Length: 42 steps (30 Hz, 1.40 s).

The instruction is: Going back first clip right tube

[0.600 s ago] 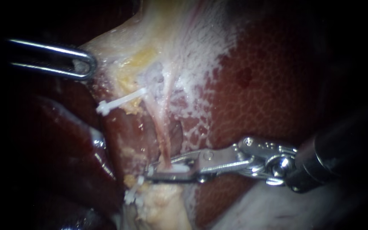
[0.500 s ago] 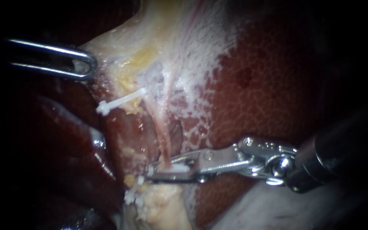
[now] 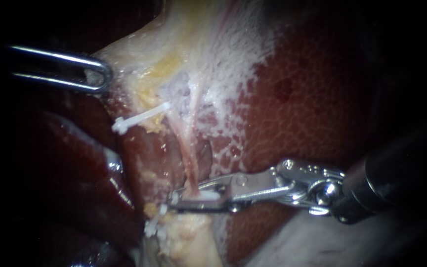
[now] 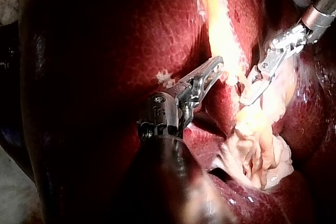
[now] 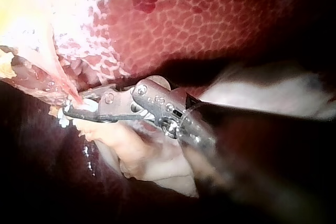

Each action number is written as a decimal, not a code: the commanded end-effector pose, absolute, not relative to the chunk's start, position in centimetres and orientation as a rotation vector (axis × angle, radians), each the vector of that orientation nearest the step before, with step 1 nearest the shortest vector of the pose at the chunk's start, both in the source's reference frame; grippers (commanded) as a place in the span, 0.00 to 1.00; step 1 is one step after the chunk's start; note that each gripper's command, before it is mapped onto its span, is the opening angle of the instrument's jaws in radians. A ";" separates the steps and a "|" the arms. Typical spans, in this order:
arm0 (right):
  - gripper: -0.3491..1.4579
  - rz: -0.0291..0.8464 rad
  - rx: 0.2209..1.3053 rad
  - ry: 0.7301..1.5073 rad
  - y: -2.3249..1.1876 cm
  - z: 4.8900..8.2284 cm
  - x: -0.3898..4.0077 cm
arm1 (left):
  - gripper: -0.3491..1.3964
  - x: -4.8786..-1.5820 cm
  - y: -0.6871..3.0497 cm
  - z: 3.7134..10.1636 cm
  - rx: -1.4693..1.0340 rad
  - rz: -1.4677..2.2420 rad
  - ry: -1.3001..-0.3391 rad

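Note:
The right tube point(image 3: 190, 158), a thin pink strand, runs down from the pale tissue to my right instrument point(image 3: 186, 197). That instrument's jaws lie across the tube's lower end, shut on a white clip point(image 3: 202, 196) that sits around it. The right wrist view shows the same grip point(image 5: 71, 109) with the clip point(image 5: 87, 106) between the jaws. My left instrument point(image 3: 100, 75) is at the upper left, shut on the edge of the pale yellowish tissue point(image 3: 139, 64). It is seen pinching that tissue point(image 4: 215, 68) in the left wrist view too.
Another white clip point(image 3: 139, 116) crosses the left tube higher up. More white clips point(image 3: 154, 227) sit below the right instrument's jaws beside fatty tissue point(image 3: 189, 237). Red mottled liver point(image 3: 312, 109) fills the right side, and dark liver lobes point(image 3: 75, 168) lie to the lower left.

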<state>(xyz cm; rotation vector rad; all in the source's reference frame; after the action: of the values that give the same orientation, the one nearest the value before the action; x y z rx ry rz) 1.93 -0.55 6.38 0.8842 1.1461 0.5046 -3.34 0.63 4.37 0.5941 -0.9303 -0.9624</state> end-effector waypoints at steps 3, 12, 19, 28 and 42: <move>0.19 0.510 0.890 1.151 -0.54 6.38 1.96 | 0.00 -3.34 0.63 4.36 0.594 -0.962 -0.930; 0.49 0.332 0.749 1.215 -0.51 6.38 2.07 | 0.00 -3.34 0.63 4.36 0.594 -0.963 -0.930; 0.52 0.232 0.670 1.245 -0.44 6.37 2.10 | 0.00 -3.34 0.63 4.35 0.594 -0.963 -0.930; 0.52 0.216 0.667 1.250 -0.37 6.31 1.98 | 0.00 -3.34 0.62 4.35 0.594 -0.963 -0.930; 0.52 0.233 0.670 1.255 -0.09 6.01 1.34 | 0.00 -3.32 0.62 4.37 0.594 -0.961 -0.930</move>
<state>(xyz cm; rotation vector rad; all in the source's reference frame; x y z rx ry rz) 1.28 -0.06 5.97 0.6605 1.2566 0.2346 -3.31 0.62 4.36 0.5930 -0.9301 -0.9618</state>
